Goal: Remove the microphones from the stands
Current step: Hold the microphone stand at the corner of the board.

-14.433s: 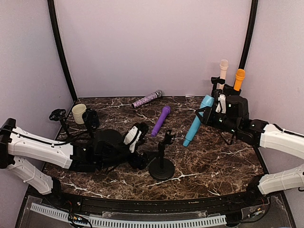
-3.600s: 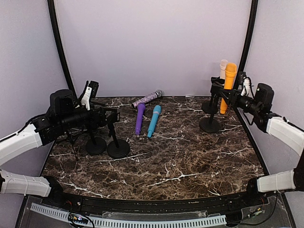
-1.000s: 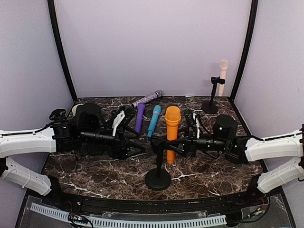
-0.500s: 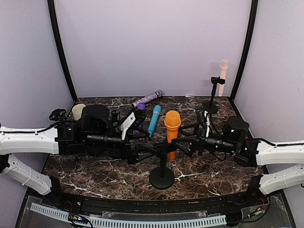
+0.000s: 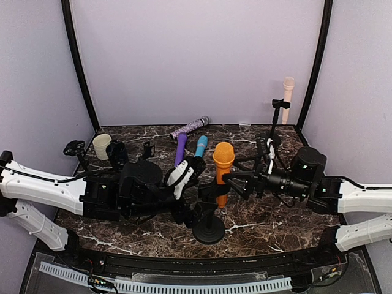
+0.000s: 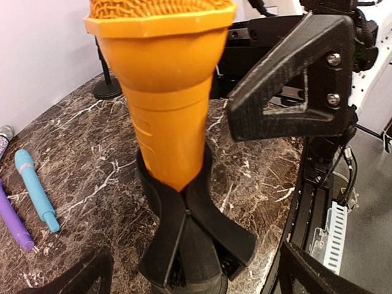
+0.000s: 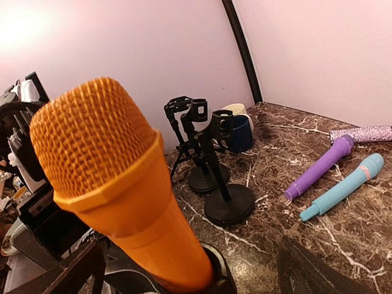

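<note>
Now both claws wide, nothing held. Left claw [image 6: 196, 275] straddles clip of black round-based stand [image 5: 209, 231], low, under mic body. Right claw [image 7: 196, 269] spread either side of orange mesh-headed plastic microphone [image 5: 223, 162]. Change over last second: right claw stayed wide open, and left arm slid in toward stand. Orange microphone upright in clip, mid dark marble worktop [image 5: 275, 214], not yet out. Likely meaning: stand parked; left braces, right regrips and lifts. Purple handheld mic [image 5: 180, 150] lies behind.
</note>
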Controlling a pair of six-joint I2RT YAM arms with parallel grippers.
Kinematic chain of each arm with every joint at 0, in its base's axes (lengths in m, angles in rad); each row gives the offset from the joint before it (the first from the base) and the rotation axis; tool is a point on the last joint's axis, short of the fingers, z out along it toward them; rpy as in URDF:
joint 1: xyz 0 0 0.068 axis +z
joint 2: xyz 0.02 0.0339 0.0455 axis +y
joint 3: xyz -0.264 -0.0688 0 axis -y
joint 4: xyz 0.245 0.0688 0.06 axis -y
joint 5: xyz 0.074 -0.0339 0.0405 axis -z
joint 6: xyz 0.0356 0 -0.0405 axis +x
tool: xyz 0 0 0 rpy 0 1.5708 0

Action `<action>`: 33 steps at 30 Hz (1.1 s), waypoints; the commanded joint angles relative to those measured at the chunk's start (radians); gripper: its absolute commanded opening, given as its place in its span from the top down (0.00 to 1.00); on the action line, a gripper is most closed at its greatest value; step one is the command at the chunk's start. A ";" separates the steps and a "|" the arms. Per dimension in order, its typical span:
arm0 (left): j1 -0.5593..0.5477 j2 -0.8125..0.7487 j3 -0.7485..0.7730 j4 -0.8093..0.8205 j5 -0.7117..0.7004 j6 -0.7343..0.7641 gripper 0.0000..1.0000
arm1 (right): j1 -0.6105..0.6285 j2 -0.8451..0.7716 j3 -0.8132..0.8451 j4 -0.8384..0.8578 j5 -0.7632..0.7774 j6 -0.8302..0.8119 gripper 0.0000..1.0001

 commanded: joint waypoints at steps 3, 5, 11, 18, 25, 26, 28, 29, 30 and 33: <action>-0.023 0.019 0.066 -0.044 -0.190 -0.082 0.02 | 0.036 -0.011 0.111 -0.053 0.055 -0.038 0.01; -0.022 0.023 0.065 -0.031 -0.209 -0.094 0.01 | 0.038 -0.006 0.124 -0.062 0.060 -0.039 0.02; -0.026 0.038 0.071 -0.004 -0.207 -0.097 0.01 | 0.049 0.010 0.147 -0.071 0.101 -0.025 0.02; -0.045 0.078 0.110 -0.025 -0.233 -0.091 0.01 | 0.071 0.023 0.154 -0.060 0.154 -0.036 0.02; -0.057 0.095 0.125 -0.053 -0.286 -0.117 0.01 | 0.084 0.028 0.157 -0.061 0.183 -0.034 0.02; -0.058 0.096 0.126 -0.057 -0.288 -0.123 0.02 | 0.085 0.029 0.156 -0.061 0.187 -0.036 0.01; -0.062 0.098 0.126 -0.064 -0.291 -0.127 0.06 | 0.085 0.030 0.156 -0.061 0.192 -0.034 0.01; -0.063 0.100 0.128 -0.066 -0.291 -0.127 0.09 | 0.087 0.030 0.157 -0.062 0.194 -0.035 0.01; -0.066 0.100 0.129 -0.070 -0.292 -0.125 0.15 | 0.087 0.030 0.157 -0.063 0.196 -0.037 0.01; -0.071 0.100 0.133 -0.077 -0.293 -0.121 0.32 | 0.088 0.032 0.165 -0.070 0.193 -0.039 0.01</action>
